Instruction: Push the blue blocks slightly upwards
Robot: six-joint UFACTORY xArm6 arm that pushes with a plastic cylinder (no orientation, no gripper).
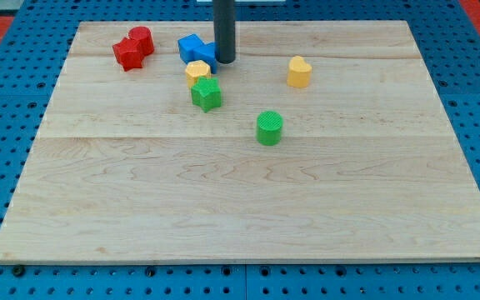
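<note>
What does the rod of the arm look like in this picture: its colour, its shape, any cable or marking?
Only the rod shows. It is a straight, round bar, dark grey to black, with a faint sheen along its length. It enters from the view's top, so the arm above is cut off. My tip ends blunt. No cable, marking or label is visible on it.

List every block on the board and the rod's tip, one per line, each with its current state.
blue blocks: clustered together, touching my tip on their right.
my tip: down on the board, against the blue blocks.
red blocks: two, touching, top left.
yellow block: just below the blue, touching the green star.
green star: resting flat.
green cylinder: upright, alone.
yellow heart: alone, right.
</note>
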